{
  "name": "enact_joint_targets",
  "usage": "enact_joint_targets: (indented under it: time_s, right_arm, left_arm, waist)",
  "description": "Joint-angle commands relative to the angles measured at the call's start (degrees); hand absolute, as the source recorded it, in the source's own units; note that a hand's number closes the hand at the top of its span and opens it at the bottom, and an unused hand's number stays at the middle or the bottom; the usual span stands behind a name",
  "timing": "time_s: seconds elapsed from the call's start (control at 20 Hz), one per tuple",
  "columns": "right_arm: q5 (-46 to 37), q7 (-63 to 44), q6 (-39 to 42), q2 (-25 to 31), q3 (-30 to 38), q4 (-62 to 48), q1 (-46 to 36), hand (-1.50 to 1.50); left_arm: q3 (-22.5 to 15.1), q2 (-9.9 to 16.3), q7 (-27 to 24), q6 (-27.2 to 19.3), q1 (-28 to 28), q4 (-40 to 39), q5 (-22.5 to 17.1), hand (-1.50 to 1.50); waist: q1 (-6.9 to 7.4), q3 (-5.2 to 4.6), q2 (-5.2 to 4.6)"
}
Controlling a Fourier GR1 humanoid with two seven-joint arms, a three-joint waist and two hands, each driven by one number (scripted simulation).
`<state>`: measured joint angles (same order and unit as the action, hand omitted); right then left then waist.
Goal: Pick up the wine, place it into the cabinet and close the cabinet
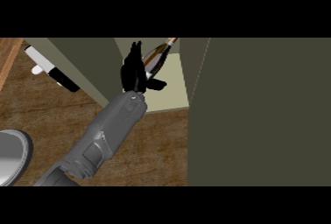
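One hand [134, 72] reaches into the open cabinet [169, 94], fingers straight and thumb out beside the wine [157, 54], which leans inside. I can't tell whether they touch. A plate [14, 153] sits on the counter [161, 144].

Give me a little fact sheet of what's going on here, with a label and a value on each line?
Hand in view: one hand, reaching into the open cabinet; which hand it is I cannot tell
Wine bottle: tilted inside the cabinet, right beside the hand
Grip: fingers straight, thumb out toward the bottle
Cabinet door: open, at the right
Other items: black-and-white object at the left; grey plate at the left edge
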<state>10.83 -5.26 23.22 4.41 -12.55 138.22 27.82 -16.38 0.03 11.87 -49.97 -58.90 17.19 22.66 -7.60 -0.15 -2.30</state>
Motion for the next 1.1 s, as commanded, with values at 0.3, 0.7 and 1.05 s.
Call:
enact_joint_targets:
  time_s: [0.3, 0.7, 1.05]
  right_arm:
    - [5.9, -2.3, 0.3, 0.6, 0.6, 2.3, -0.2, -1.50]
    - [4.2, -3.3, -1.1, 0.2, -0.8, 5.6, 2.7, -1.50]
    - [3.7, -6.0, -3.8, -0.5, -2.1, 8.0, 2.5, -1.50]
  left_arm:
    - [4.7, 0.0, -13.9, 0.5, 1.5, 6.2, -11.3, -1.50]
    - [6.2, 0.0, -25.4, -1.5, 4.7, 10.7, -22.0, -1.50]
    - [5.9, 0.0, -35.6, 2.0, 10.8, 18.5, -34.1, -1.50]
  waist:
    - [0.72, -0.03, 0.27]
    - [1.49, -0.01, 1.06]
    - [3.64, -0.03, 1.64]
